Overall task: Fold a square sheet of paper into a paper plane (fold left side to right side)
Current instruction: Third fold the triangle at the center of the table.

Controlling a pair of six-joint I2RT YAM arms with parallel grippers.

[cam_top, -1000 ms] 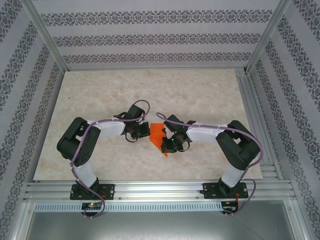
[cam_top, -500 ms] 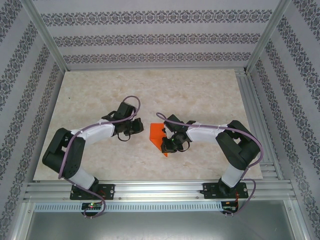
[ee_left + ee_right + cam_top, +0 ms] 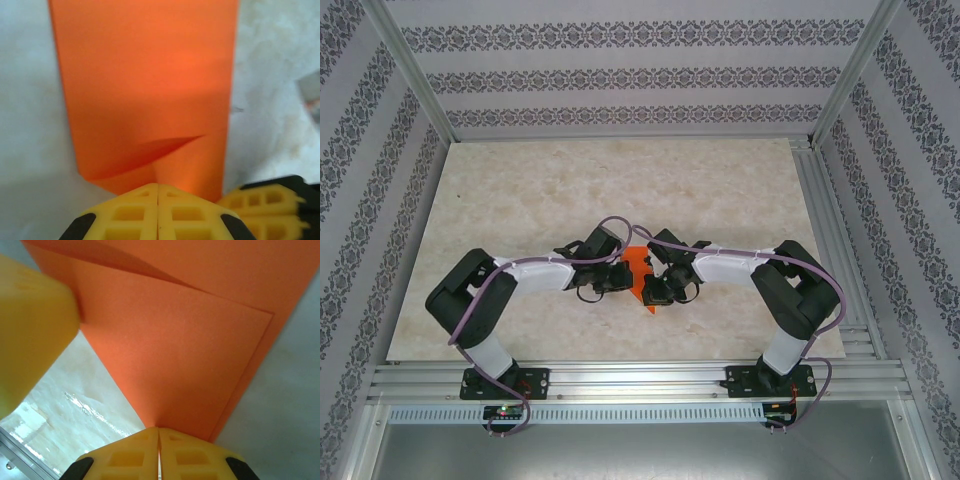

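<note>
Paper: the square sheet of paper (image 3: 637, 264), already folded and with one flap lifting, lies at the near middle of the table (image 3: 520, 190).
Handling: likely light, limp and easily creased, so best taken by an edge or corner.
Left gripper (image 3: 158, 189): jaws closed, tips at the paper's near edge.
Right gripper (image 3: 158, 431): jaws closed at a paper corner; pinching or pressing, cannot tell.

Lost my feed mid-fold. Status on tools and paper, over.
Left tool shut, tip at paper. Right tool shut, tip at paper. Paper partly folded, lying on table. Nothing in the way.
</note>
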